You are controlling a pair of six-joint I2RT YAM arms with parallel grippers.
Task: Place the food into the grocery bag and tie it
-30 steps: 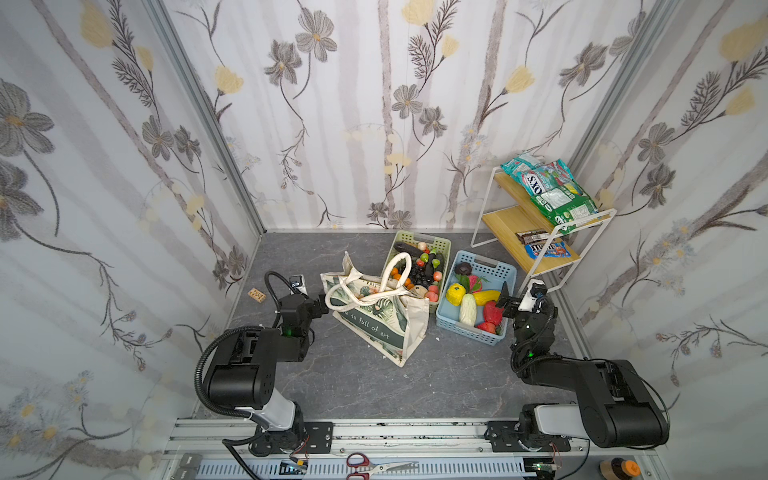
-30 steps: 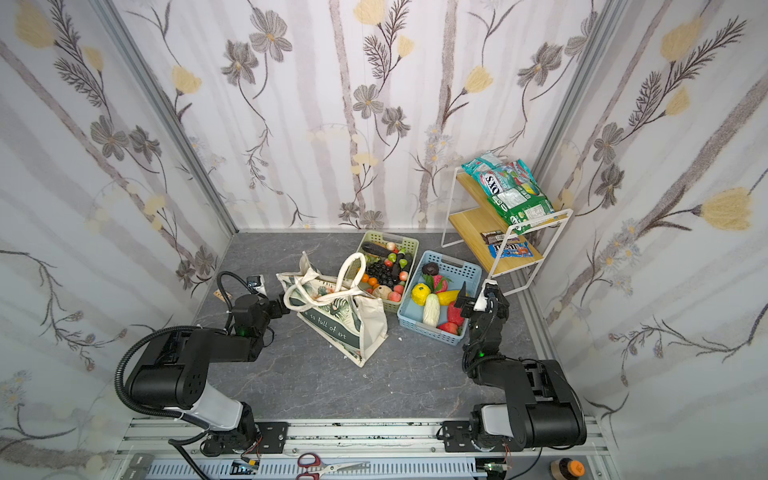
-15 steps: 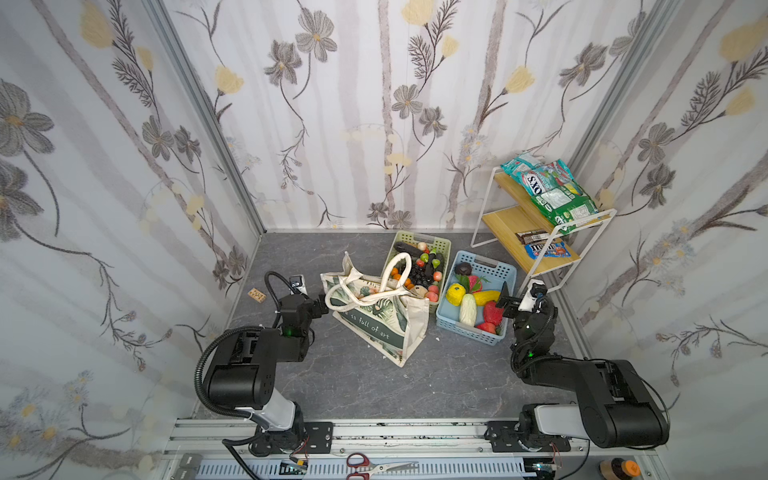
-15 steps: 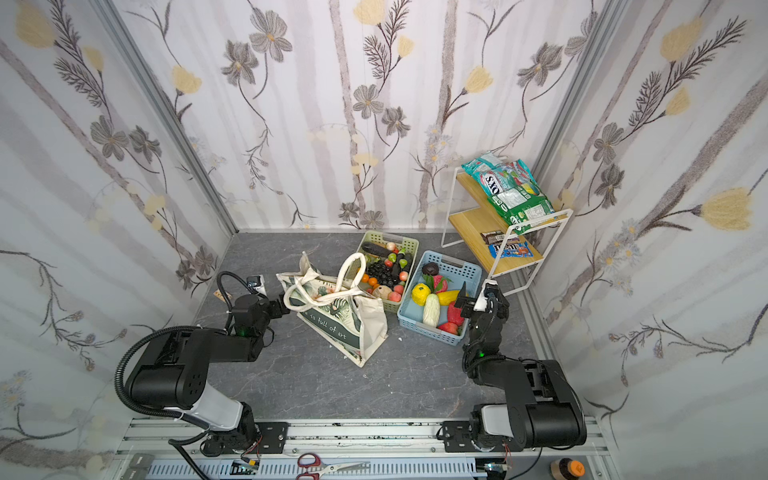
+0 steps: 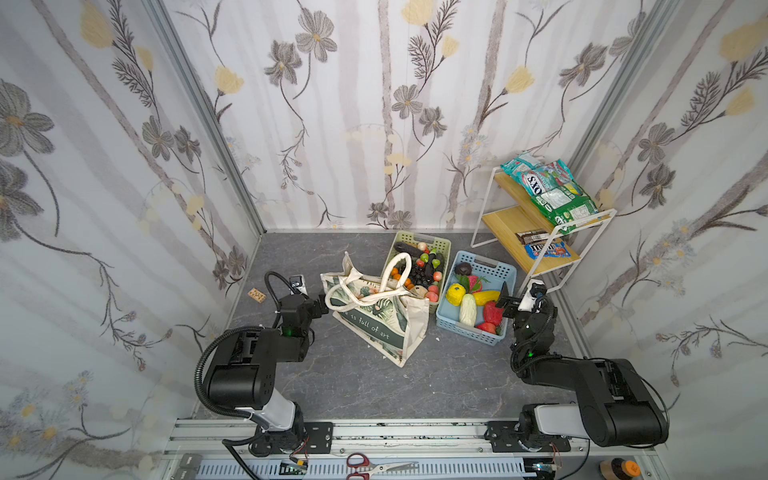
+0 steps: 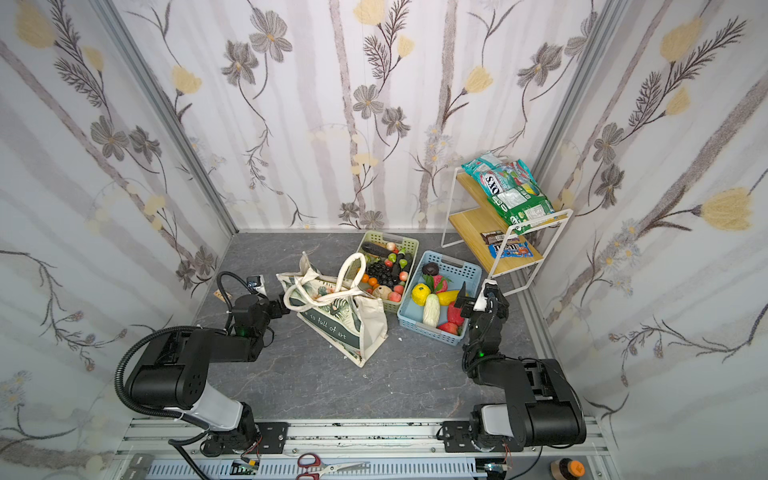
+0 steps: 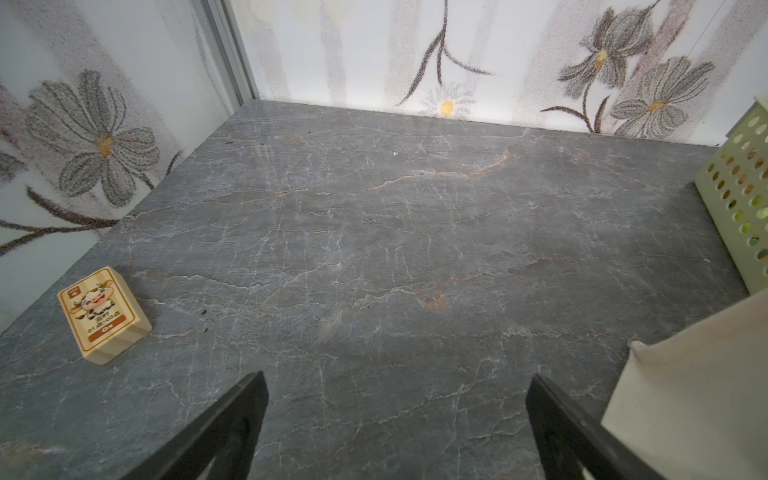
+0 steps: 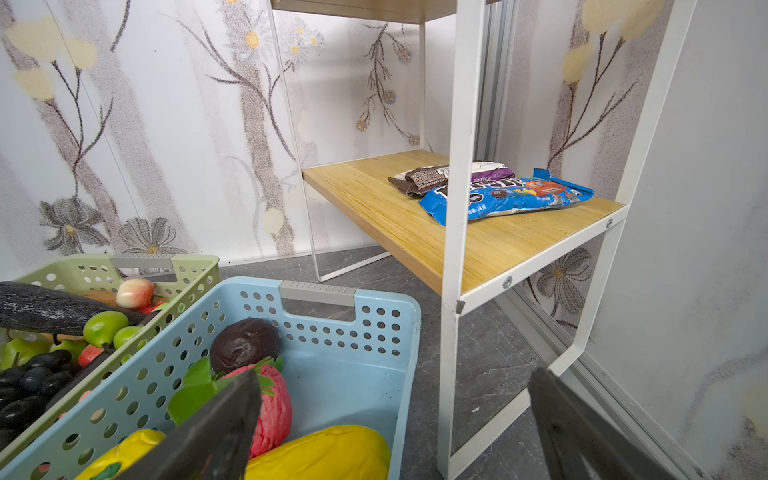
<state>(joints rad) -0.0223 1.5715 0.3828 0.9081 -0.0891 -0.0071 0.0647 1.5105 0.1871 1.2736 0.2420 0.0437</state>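
A cream canvas grocery bag (image 5: 376, 320) with leaf print and a dark green band stands open mid-floor, handles flopped. Glossy toy food (image 5: 468, 309) fills a pale green basket (image 5: 419, 237) and a blue basket (image 5: 471, 332) just beside it.

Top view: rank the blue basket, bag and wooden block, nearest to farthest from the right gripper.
From the right gripper:
1. The blue basket, right beside it on the right side.
2. The bag, in the middle of the table.
3. The wooden block, far left by the wall.

Snack rack (image 5: 505, 220), scissors (image 5: 375, 467), wooden block (image 7: 104, 316)
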